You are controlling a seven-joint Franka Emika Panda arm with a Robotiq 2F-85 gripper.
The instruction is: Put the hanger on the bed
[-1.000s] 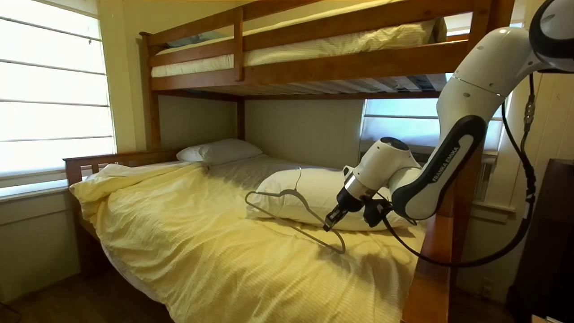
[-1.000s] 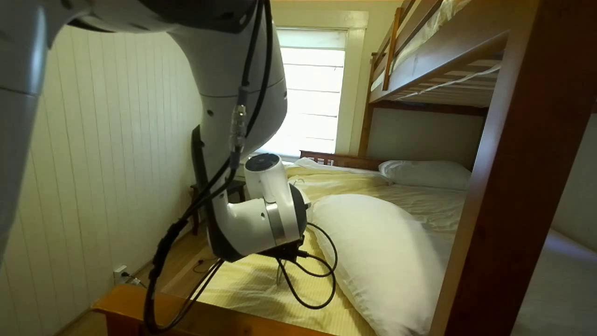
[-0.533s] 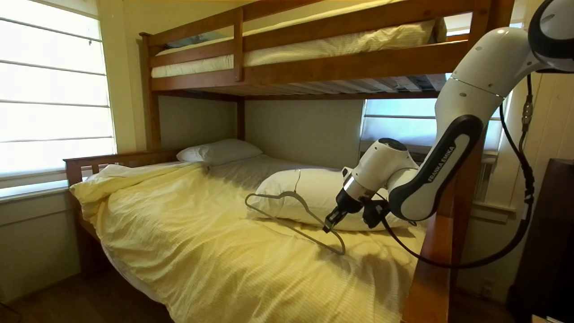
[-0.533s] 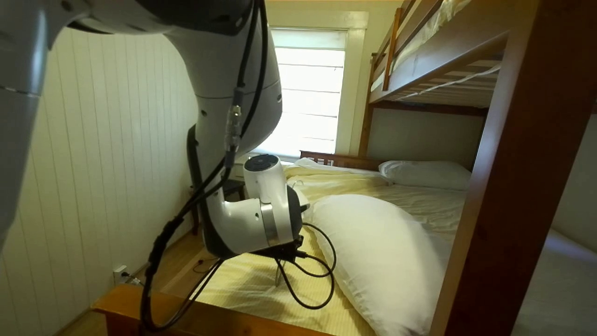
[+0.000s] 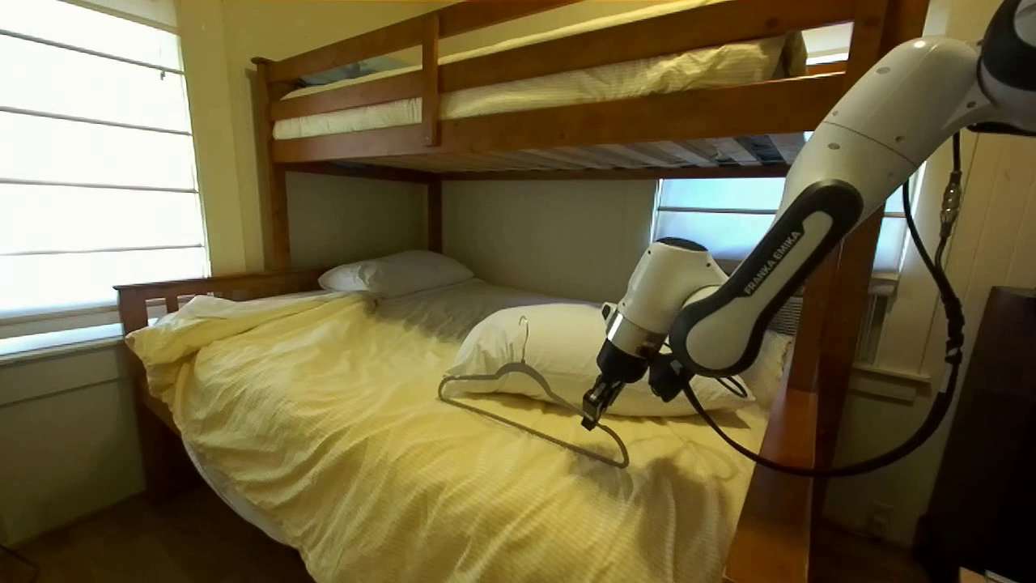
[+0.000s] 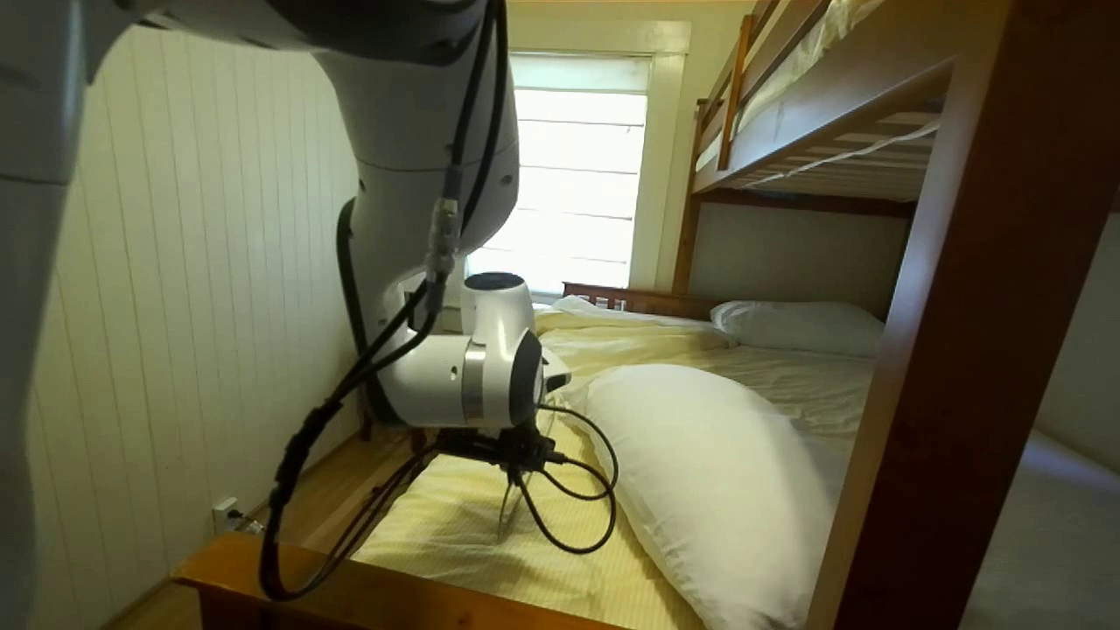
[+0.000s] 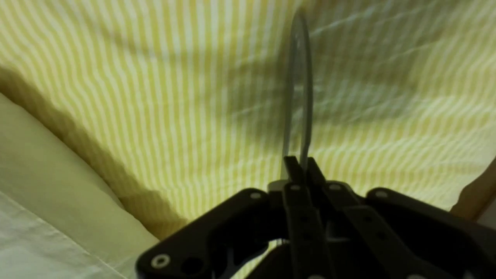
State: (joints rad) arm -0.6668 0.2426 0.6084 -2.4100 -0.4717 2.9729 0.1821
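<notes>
Centrally, one black pincer (image 7: pixel 302 162), angled downward, its fingers (image 7: pixel 317 173) clamped on the hanger (image 5: pixel 513 368).

Hanger: one; grey, thin, triangular; gripped at its right-hand shoulder as seen in an exterior view, hook upward, lower bar sloping down to the right; nearly edge-on in the wrist view. Location: over the right-hand part of the bed (image 5: pixel 388 478), low; whether its lowest corner touches the comforter (image 5: pixel 283 389) cannot be told.

Robot arm (image 5: pixel 858 154): white and black, at the right; black cable (image 5: pixel 956 324) hanging from it in a loop.

Large pillow (image 5: pixel 534 328): white, plump, just beyond the hanger.

Comforter: pale yellow, striped, rumpled, spread over the bed, itself the lower bunk, brown wood.

End board (image 5: pixel 773 518): wooden, at the right, near.

Far pillow (image 5: pixel 396 274): white, at the end of the bed away from the arm; visible in both exterior views.

Upper bunk (image 5: pixel 647 117): above the bed, railed, slats showing beneath.

Window (image 5: pixel 97 219): bright, crossed by dark horizontal lines, at the left.
</notes>
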